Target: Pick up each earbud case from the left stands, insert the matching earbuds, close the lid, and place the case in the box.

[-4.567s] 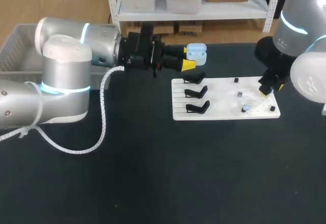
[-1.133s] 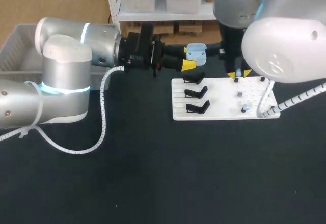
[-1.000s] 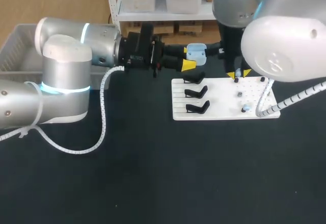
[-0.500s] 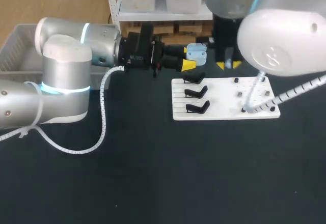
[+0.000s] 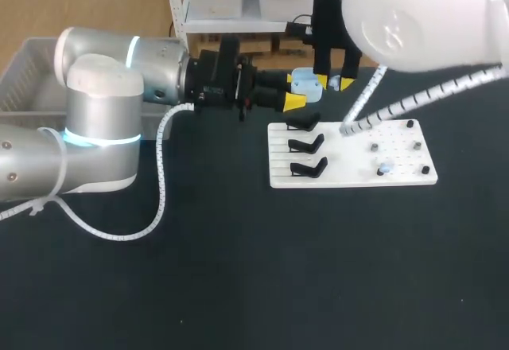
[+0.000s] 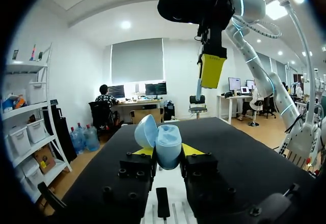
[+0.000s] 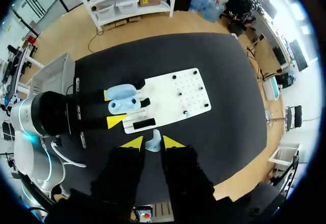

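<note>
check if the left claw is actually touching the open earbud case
Touching. In the left wrist view, the left claw presses its yellow tips against opposite sides of the earbud case.

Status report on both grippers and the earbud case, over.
Left gripper shut on open earbud case. Right gripper shut on earbud, above and beside the case. Nothing between them.

The earbud case (image 5: 306,85) is behind the board (image 5: 350,169), the earbud (image 7: 153,143) just right of it.
</note>
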Robot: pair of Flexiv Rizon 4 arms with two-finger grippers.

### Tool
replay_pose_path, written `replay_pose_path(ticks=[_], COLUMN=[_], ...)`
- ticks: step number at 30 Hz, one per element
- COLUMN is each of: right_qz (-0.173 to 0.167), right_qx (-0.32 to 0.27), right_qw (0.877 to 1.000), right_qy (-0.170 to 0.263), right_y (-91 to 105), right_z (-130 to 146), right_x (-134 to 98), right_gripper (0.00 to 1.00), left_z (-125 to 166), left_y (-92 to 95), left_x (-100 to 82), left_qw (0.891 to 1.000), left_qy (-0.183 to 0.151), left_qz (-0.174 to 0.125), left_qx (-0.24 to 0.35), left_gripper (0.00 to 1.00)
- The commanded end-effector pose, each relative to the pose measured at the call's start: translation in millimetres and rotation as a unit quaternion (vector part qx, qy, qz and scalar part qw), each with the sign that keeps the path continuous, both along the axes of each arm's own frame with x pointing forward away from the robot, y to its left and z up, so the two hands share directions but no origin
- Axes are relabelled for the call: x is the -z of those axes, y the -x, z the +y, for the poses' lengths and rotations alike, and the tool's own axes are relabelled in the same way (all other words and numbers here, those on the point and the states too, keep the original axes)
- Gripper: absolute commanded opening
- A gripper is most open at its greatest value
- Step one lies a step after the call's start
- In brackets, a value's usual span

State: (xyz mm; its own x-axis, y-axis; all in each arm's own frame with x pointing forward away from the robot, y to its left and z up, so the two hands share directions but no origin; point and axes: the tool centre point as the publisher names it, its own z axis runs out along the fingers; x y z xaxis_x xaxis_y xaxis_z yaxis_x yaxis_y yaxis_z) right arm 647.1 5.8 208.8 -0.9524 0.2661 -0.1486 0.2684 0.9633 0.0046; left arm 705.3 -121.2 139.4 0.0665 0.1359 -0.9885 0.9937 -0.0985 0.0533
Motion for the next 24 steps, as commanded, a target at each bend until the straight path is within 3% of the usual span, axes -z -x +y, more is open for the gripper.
replay_pose_path(ticks=[1, 24], right_qz=[0.016, 0.010], right_qx=[0.010, 0.015], right_qw=[1.000, 1.000], right_qy=[-0.001, 0.003], right_y=[-9.1, -8.2], right_z=[3.8, 10.0], right_x=[0.7, 5.3], right_gripper=[0.00, 0.00], left_z=[0.0, -1.9], left_y=[1.5, 11.2], left_x=[0.8, 5.8], left_qw=[1.000, 1.000], left_qy=[0.001, 0.011], left_qz=[-0.002, -0.002], left_qx=[-0.003, -0.008], left_gripper=[0.00, 0.00])
